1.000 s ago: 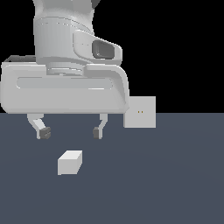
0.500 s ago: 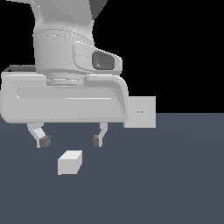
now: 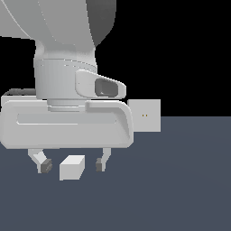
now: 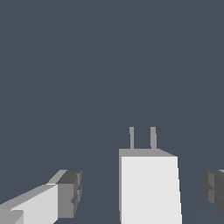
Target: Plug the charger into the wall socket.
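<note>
- The charger [image 3: 72, 167] lies on the dark floor [image 3: 180, 189], its two prongs [image 4: 142, 138] showing in the wrist view.
- The gripper [image 3: 71, 165] sits low around it, fingers [image 3: 43, 164] spread apart, not touching it.
- Farther back, toward the exterior view's right, the wall socket [image 3: 147, 115] stands upright.

wall socket [image 3: 146, 115]: edge behind hand | charger [image 4: 150, 188]: cropped by frame
</note>
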Controlling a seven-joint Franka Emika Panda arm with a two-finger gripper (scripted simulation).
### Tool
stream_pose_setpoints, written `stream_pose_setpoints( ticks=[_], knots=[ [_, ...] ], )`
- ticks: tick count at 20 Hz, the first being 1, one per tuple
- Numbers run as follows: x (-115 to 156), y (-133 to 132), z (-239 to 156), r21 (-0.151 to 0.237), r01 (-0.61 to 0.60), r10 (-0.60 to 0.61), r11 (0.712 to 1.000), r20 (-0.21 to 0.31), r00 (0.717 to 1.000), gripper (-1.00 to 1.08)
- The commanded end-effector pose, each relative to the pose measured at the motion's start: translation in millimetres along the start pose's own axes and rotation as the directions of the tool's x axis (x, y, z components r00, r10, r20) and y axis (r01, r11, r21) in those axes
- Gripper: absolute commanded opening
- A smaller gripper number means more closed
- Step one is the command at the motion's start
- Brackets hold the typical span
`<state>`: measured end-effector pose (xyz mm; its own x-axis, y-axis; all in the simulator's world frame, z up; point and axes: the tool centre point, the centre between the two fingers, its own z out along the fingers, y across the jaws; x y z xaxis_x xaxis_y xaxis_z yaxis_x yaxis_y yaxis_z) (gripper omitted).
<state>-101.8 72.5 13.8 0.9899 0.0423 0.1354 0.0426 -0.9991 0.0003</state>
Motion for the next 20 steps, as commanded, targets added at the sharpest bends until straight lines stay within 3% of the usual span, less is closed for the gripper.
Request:
stream_pose_setpoints(
  ticks=[1, 2, 14, 20],
  knots=[
    [0, 0, 2, 0.0, 0.0, 0.0, 1.0, -0.001, 1.0, 1.0],
    [0, 0, 2, 0.0, 0.0, 0.0, 1.0, -0.001, 1.0, -1.0],
    [0, 1, 2, 0.0, 0.0, 0.0, 1.0, -0.001, 1.0, -1.0],
    [6, 14, -4, 0.0, 0.004, -0.004, 1.0, -0.002, 1.0, -1.0]
  ],
)
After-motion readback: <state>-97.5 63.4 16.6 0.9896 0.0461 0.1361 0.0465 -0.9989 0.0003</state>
